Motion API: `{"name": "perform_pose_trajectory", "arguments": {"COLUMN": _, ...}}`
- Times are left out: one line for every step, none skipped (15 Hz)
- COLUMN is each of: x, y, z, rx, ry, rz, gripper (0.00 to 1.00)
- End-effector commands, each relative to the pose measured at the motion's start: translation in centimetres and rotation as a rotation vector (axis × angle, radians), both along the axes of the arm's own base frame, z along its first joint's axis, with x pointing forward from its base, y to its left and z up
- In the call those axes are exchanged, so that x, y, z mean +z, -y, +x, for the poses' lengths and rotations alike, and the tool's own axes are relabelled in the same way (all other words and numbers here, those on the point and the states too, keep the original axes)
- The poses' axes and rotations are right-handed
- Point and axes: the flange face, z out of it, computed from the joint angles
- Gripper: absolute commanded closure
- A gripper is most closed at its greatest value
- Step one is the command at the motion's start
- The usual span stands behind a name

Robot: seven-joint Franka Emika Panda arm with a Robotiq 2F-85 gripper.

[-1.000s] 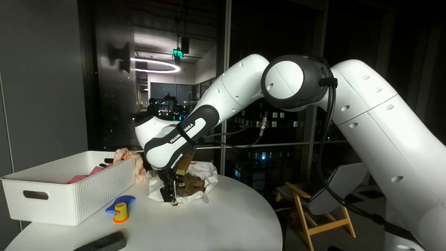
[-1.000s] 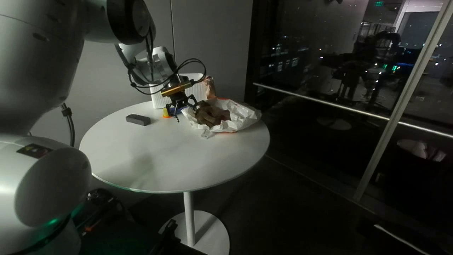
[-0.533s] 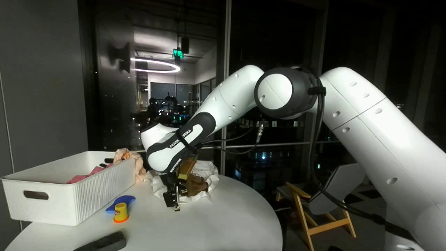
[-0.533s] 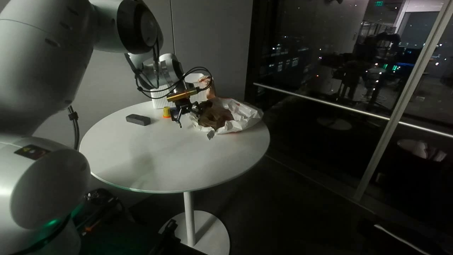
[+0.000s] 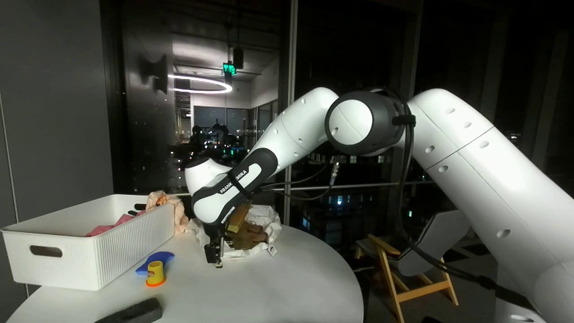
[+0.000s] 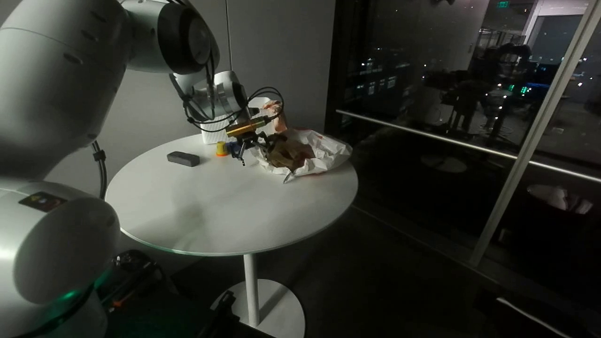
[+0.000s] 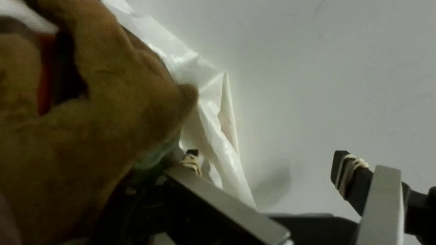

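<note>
In the wrist view my gripper (image 7: 265,160) stands open, its fingers wide apart with rubber bands wound round their tips. A crumpled white plastic bag (image 7: 213,112) lies beside the left finger, and a fold of it runs into the gap. The right finger (image 7: 340,170) is over bare tabletop. A brown, plush-looking item (image 7: 112,126) fills the left of that view, close against the left finger; touching or not, I cannot tell. Both exterior views show the brown item (image 6: 288,155) lying on the bag (image 6: 328,150), with my gripper (image 6: 256,155) low at its edge.
On the round white table (image 5: 287,287) stands a white bin (image 5: 134,249) with pink cloth (image 5: 107,228) inside and peach cloth (image 5: 168,208) over its corner. Near it are a yellow cup (image 5: 155,271), a blue object (image 5: 163,257) and a dark grey block (image 6: 183,158).
The arm has come down and my gripper has moved towards the bag and brown item. Both have shifted slightly, and the bag's small tag has turned. The gripper has stayed open.
</note>
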Motion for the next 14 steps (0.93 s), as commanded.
{"name": "perform_pose_trajectory", "arguments": {"x": 2.2, "y": -1.5, "z": -0.1, "rx": 0.056, "ry": 0.088, "rz": 0.036, "gripper": 0.00}}
{"name": "perform_pose_trajectory", "arguments": {"x": 2.1, "y": -1.5, "z": 0.1, "rx": 0.054, "ry": 0.093, "rz": 0.030, "gripper": 0.00}}
{"name": "perform_pose_trajectory", "arguments": {"x": 1.9, "y": -1.4, "z": 0.2, "rx": 0.047, "ry": 0.096, "rz": 0.013, "gripper": 0.00}}
{"name": "perform_pose_trajectory", "arguments": {"x": 1.8, "y": -1.4, "z": 0.3, "rx": 0.041, "ry": 0.092, "rz": 0.012, "gripper": 0.00}}
{"name": "perform_pose_trajectory", "arguments": {"x": 1.6, "y": -1.2, "z": 0.3, "rx": 0.036, "ry": 0.083, "rz": 0.007, "gripper": 0.00}}
{"name": "perform_pose_trajectory", "arguments": {"x": 1.4, "y": -0.9, "z": 0.3, "rx": 0.031, "ry": 0.074, "rz": 0.007, "gripper": 0.00}}
{"name": "perform_pose_trajectory", "arguments": {"x": 1.2, "y": -0.7, "z": 0.4, "rx": 0.021, "ry": 0.072, "rz": 0.006, "gripper": 0.06}}
{"name": "perform_pose_trajectory", "arguments": {"x": 1.0, "y": -0.4, "z": 0.5, "rx": 0.011, "ry": 0.066, "rz": 0.006, "gripper": 0.27}}
{"name": "perform_pose_trajectory", "arguments": {"x": 0.9, "y": -0.1, "z": 0.5, "rx": 0.008, "ry": 0.068, "rz": -0.001, "gripper": 0.30}}
{"name": "perform_pose_trajectory", "arguments": {"x": 0.8, "y": 0.1, "z": 0.6, "rx": 0.005, "ry": 0.072, "rz": -0.001, "gripper": 0.30}}
{"name": "perform_pose_trajectory", "arguments": {"x": 0.7, "y": 0.3, "z": 0.7, "rx": 0.012, "ry": 0.079, "rz": -0.011, "gripper": 0.38}}
{"name": "perform_pose_trajectory", "arguments": {"x": 0.8, "y": 0.4, "z": 0.8, "rx": 0.018, "ry": 0.091, "rz": -0.017, "gripper": 0.46}}
{"name": "perform_pose_trajectory", "arguments": {"x": 0.8, "y": 0.6, "z": 0.8, "rx": 0.020, "ry": 0.099, "rz": -0.030, "gripper": 0.55}}
{"name": "perform_pose_trajectory", "arguments": {"x": 0.7, "y": 0.7, "z": 0.9, "rx": 0.027, "ry": 0.106, "rz": -0.046, "gripper": 0.60}}
